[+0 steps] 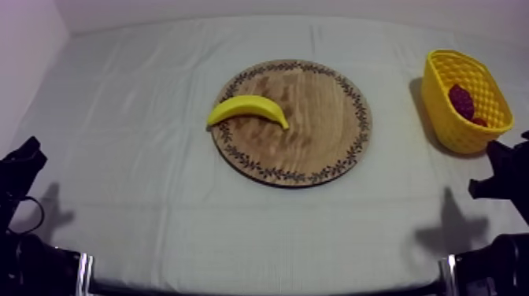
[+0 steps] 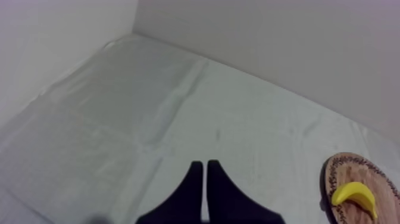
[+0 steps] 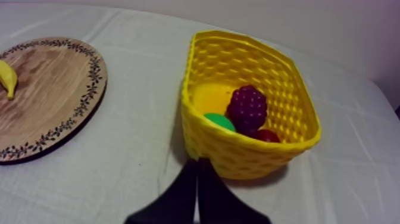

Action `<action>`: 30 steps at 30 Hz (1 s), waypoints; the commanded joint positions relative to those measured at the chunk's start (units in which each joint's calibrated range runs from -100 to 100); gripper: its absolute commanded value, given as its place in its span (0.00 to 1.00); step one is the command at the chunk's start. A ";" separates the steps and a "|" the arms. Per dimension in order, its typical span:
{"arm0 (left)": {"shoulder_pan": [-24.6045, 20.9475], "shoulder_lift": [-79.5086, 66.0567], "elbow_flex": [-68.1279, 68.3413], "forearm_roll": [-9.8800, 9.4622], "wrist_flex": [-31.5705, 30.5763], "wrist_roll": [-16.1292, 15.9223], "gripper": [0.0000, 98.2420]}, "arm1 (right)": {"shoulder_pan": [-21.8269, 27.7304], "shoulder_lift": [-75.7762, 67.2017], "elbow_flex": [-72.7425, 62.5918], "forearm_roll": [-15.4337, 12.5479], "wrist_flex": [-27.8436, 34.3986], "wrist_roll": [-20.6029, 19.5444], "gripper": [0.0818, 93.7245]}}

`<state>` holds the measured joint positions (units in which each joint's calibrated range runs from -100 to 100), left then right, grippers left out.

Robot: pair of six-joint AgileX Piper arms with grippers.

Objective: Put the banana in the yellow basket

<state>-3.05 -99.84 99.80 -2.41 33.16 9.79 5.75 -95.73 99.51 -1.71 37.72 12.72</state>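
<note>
The left tool (image 2: 205,170), two black fingers, is pressed together into a narrow wedge with nothing between them. It sits over bare grey-white cloth, well apart from the round wooden board with the patterned leaf rim (image 2: 351,170). The right tool (image 3: 198,164) is closed the same way and grips nothing; its tip lies just beside the near wall of the yellow woven plastic basket (image 3: 238,152).

From above, both tools rest low at the edge of the cloth-covered bench (image 1: 118,157), the left tool (image 1: 20,165) well to the left of the board (image 1: 315,118) and the right tool (image 1: 504,169) well to its right, close to the basket (image 1: 472,130).

There is one curved yellow toy banana (image 1: 248,109). It lies on the board, on the half away from the basket, with one tip reaching the rim. The left wrist view shows the banana (image 2: 355,196) from its own side, and the right wrist view catches one end of it (image 3: 7,77) on the board (image 3: 47,89).

There is one basket, standing to the right of the board and apart from it. The top view picks out two things in it, a dark purple-red bunch of grapes (image 1: 461,101) and a small red fruit (image 1: 479,122). The right wrist view counts three: the grapes (image 3: 247,108), the red fruit (image 3: 266,136) and a round green piece (image 3: 220,122) whose kind I cannot tell.
</note>
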 commanded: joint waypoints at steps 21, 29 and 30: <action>-0.02 0.02 -0.02 -0.01 -0.01 0.01 0.00 | -11.25 0.01 0.04 0.02 0.02 -0.05 0.00; -0.02 0.02 -0.02 -0.01 -0.01 0.01 0.00 | -19.59 -0.03 0.04 0.02 0.02 -0.58 0.00; -0.02 0.02 -0.02 -0.01 -0.01 0.01 0.00 | -20.26 -0.03 0.04 0.02 0.02 -0.52 0.00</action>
<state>-3.05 -99.84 99.80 -2.41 33.16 9.79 -12.36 -95.73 99.51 -1.71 37.73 12.23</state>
